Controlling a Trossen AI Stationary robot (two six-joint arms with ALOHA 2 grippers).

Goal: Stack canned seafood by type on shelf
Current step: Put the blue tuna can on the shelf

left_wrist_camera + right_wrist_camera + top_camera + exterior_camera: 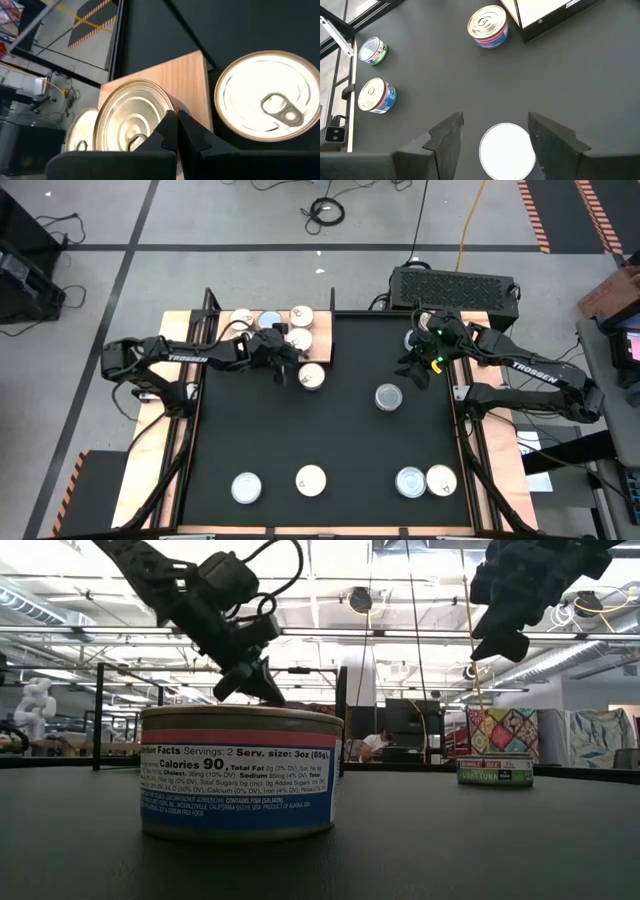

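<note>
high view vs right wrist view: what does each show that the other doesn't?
Only the high view: the four cans on the shelf at the mat's back-left, the shut left gripper beside it, and the whole right arm.

Only the right wrist view: can side labels, red and blue on two, green on one, and the open right gripper straddling, not touching, a silvery can.

Both: the black mat, that silvery can, loose cans on the mat.
</note>
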